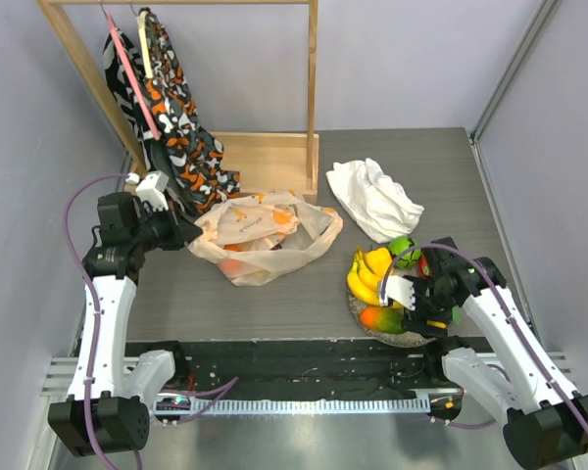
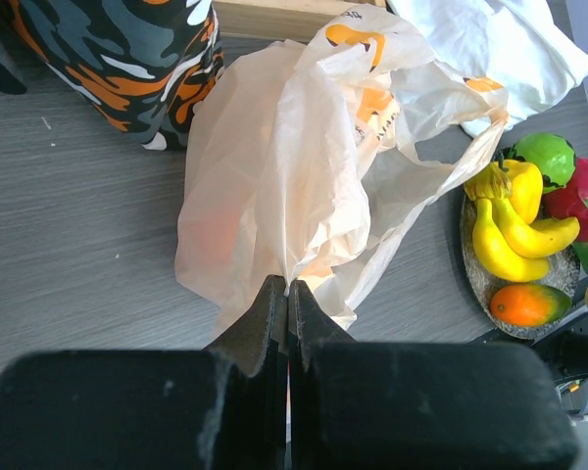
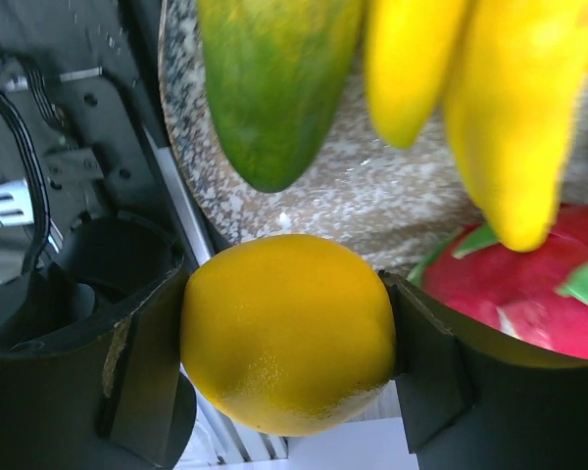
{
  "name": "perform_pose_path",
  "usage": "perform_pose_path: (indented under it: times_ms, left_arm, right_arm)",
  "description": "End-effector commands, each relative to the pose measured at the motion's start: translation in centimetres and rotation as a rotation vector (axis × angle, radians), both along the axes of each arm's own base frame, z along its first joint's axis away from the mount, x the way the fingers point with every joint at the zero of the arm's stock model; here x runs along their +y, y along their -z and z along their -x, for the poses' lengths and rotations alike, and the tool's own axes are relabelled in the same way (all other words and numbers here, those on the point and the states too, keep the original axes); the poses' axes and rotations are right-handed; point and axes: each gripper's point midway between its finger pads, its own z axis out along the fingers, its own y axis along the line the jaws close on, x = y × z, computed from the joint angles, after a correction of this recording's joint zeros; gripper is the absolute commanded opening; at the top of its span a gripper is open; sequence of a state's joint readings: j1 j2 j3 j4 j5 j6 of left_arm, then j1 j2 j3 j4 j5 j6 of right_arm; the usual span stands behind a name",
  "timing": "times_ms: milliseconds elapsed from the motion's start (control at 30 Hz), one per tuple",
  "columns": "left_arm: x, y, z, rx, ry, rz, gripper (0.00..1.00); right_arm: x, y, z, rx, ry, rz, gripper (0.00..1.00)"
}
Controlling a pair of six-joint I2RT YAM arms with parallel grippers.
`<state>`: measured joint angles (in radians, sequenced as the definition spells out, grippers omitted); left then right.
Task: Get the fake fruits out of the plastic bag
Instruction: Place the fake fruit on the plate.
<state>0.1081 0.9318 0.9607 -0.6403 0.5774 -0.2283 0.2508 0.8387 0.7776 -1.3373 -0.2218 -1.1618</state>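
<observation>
Gripping a yellow fruit (image 3: 286, 333) at the plate (image 3: 372, 201) rim, right fingers (image 3: 431, 362) should release next; closed left fingers (image 2: 262, 328) pinch the plastic bag (image 2: 274, 176).

Your left arm (image 1: 106, 313) and right arm (image 1: 505, 328), white links, black joints, purple cables (image 1: 69, 230) looping alongside, matte black blocky fingers (image 3: 127, 372).

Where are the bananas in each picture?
Top external: bananas right of middle, on the left part of the plate.
Left wrist: bananas near the right edge, on the plate, right of the bag.
Right wrist: bananas top right, blurry, above the yellow fruit.
Shared landmark: the speckled plate, seen in all three views.
</observation>
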Motion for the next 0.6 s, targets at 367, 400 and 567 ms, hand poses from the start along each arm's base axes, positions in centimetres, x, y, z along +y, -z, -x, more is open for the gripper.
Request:
perform_pose_path:
  times_ms: [367,400,567]
  left_arm:
    - [0.3,-2.2,-0.4,-0.079,0.005,-0.022,0.00]
    - [0.3,-2.2,-0.5,-0.078,0.006,-0.021,0.00]
    - [0.1,-2.5,-0.6,-0.081,0.019,-0.014,0.00]
  right_arm:
    - [-0.7,-1.5,-0.9,-0.141,-0.198,0.040,0.97]
    - [-0.5,-2.1,-1.1,-0.153,-0.197,0.032,0.98]
    - [1.6,-5.9,-2.8,-0.244,-0.162,-0.081,0.98]
